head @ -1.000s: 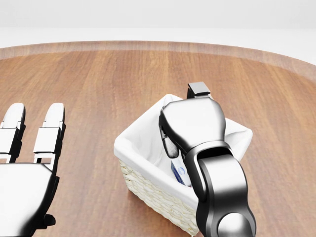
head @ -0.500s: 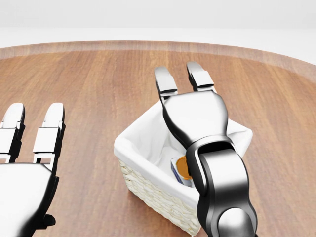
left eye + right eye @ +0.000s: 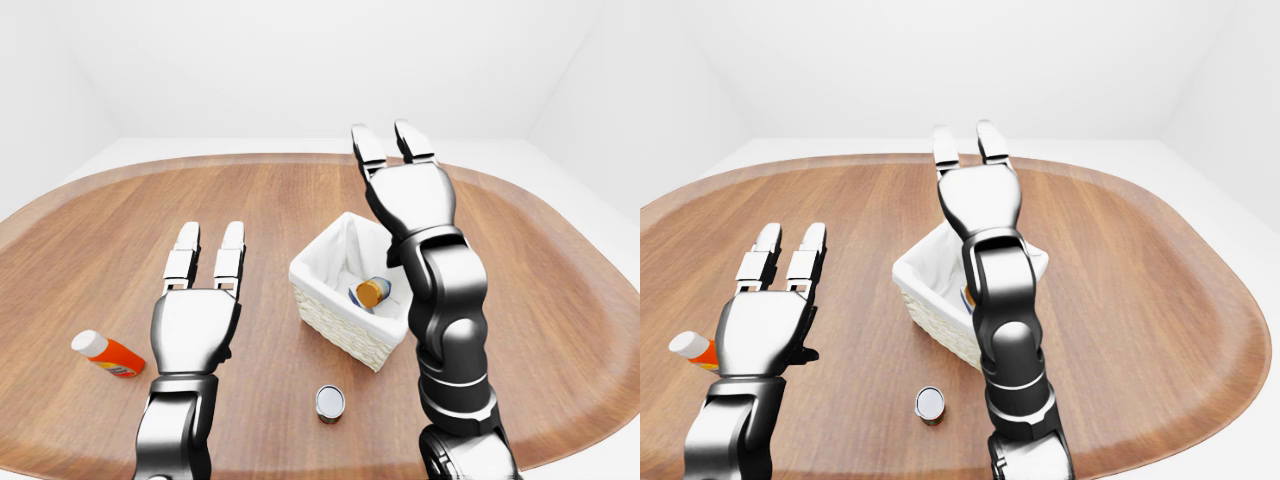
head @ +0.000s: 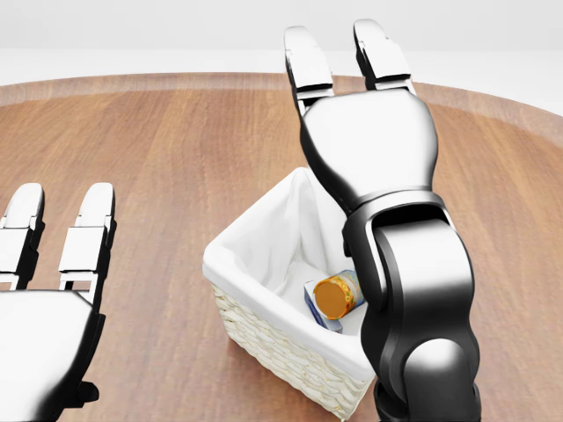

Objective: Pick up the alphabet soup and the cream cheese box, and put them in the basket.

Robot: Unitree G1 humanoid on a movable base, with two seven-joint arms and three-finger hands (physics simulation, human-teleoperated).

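Hovering above the basket (image 4: 264, 264), the right hand (image 4: 365, 132) has its fingers spread, empty; the soup (image 4: 337, 294) and box (image 4: 315, 303) lie inside. Dropping the arm could knock the basket across the desk (image 3: 560, 300).

The right arm (image 4: 413, 290) covers the right-hand wall of the basket (image 4: 264, 334) in the head view and hides part of the basket's inside. The blue box (image 4: 315, 306) under the alphabet soup (image 4: 339, 294) shows only a corner; its label cannot be read, so whether it is the cream cheese box cannot be told. The left hand (image 4: 44, 299) is cut off by the head view's left and bottom edges. In the right-eye view the orange bottle (image 3: 695, 349) is half hidden behind the left hand. The small can (image 3: 330, 402) is too small to identify.
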